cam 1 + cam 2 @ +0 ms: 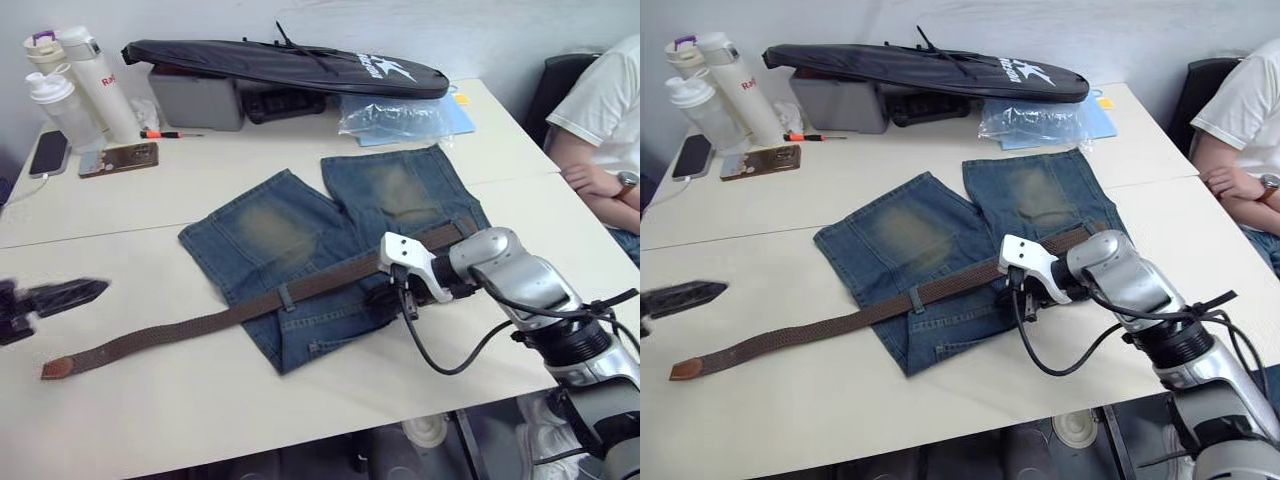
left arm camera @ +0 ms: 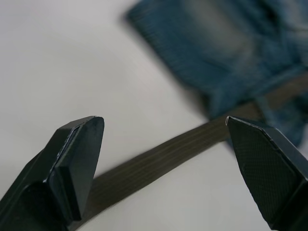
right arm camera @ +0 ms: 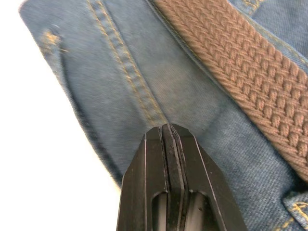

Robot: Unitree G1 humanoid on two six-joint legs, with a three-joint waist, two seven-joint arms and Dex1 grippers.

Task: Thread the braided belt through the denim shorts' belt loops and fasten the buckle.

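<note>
From the head cameras, the denim shorts [image 1: 330,250] lie flat at the middle of the tabletop [image 1: 150,400], legs pointing toward 12 o'clock. The braided belt [image 1: 200,325] runs along the waistband under at least two belt loops [image 1: 286,297], and its free tan end trails off toward 8 o'clock onto bare tabletop. The right end effector [image 1: 400,295] rests on the waistband at the shorts' 4 o'clock corner; the left end effector [image 1: 50,300] hovers at 9 o'clock, near the belt's tail.

In the left wrist view, the left end effector's fingers [image 2: 72,163] stand wide apart above the belt, touching nothing.

In the right wrist view, the right end effector's fingers [image 3: 166,183] are pressed together on denim beside the belt, holding nothing visible.

Judging by this, threading is well under way; remaining loops and fastening the buckle are left. The buckle cannot be made out.
</note>
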